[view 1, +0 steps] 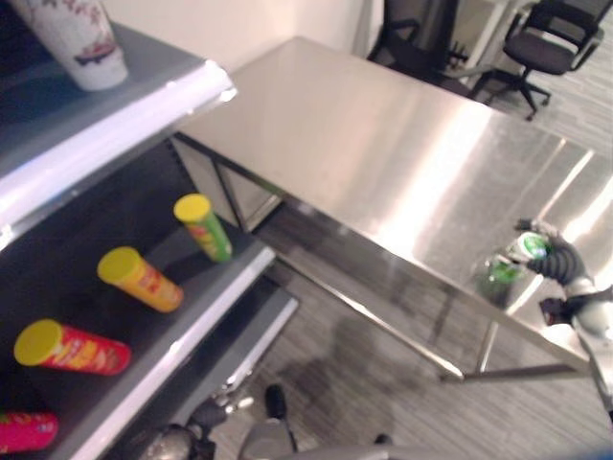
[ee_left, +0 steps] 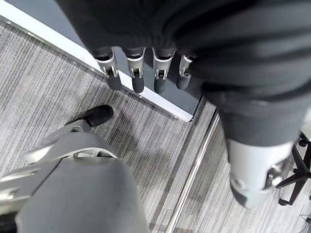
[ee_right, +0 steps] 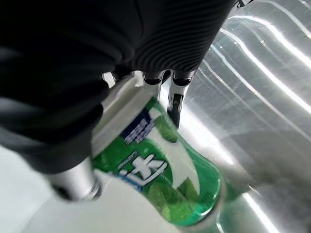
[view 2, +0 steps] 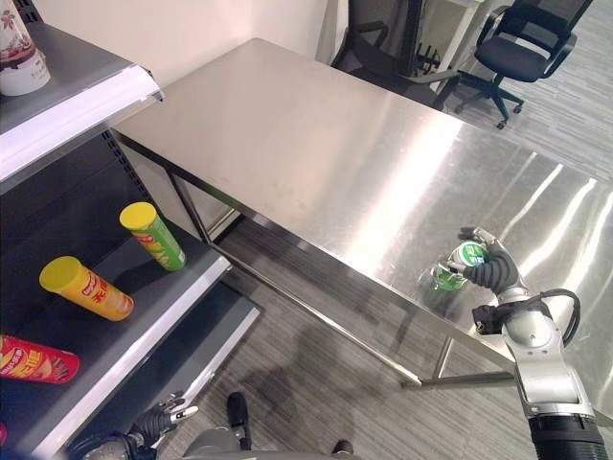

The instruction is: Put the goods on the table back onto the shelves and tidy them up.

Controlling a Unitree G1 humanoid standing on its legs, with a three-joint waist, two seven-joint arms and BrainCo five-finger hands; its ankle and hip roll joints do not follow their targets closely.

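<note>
The steel table (view 2: 316,144) crosses the frame's middle, with the shelves (view 2: 124,335) at left holding upright tubes. At the table's lower-right edge the right hand (view 2: 490,268) is curling its fingers round a green bottle (view 2: 458,264); smooth, rigid and probably slippery, it is best gripped round the middle. The left hand (ee_left: 146,68) hangs low, fingers relaxed, holding nothing.

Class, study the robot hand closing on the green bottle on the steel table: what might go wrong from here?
1. The right robot hand is closing on the green bottle near the table edge; a slip could drop it to the floor.
2. The tubes stand upright on the shelf and might topple if bumped.
</note>
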